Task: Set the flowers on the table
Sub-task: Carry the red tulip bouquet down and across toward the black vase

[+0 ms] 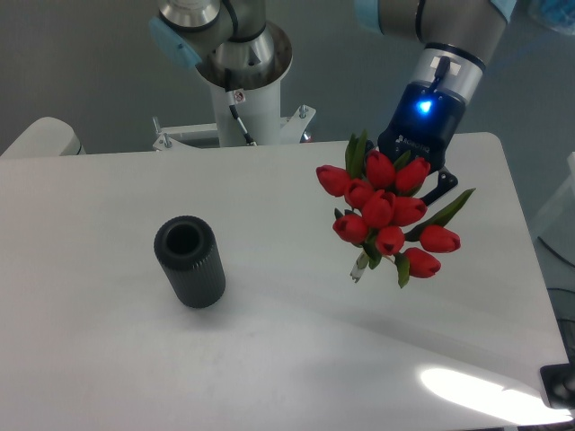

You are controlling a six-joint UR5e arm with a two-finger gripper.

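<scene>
The flowers, a bunch of red tulips with green leaves, hang in the air over the right part of the white table. Their blooms face the camera and hide most of the stems; a short stem end sticks out below them. My gripper sits right behind the bunch with its blue light on. Its fingers are mostly hidden by the blooms, and it is shut on the flowers, holding them above the tabletop.
A dark ribbed cylinder vase stands upright and empty on the left middle of the table. The arm's white base column rises at the table's back edge. The table's right edge lies close beyond the bunch.
</scene>
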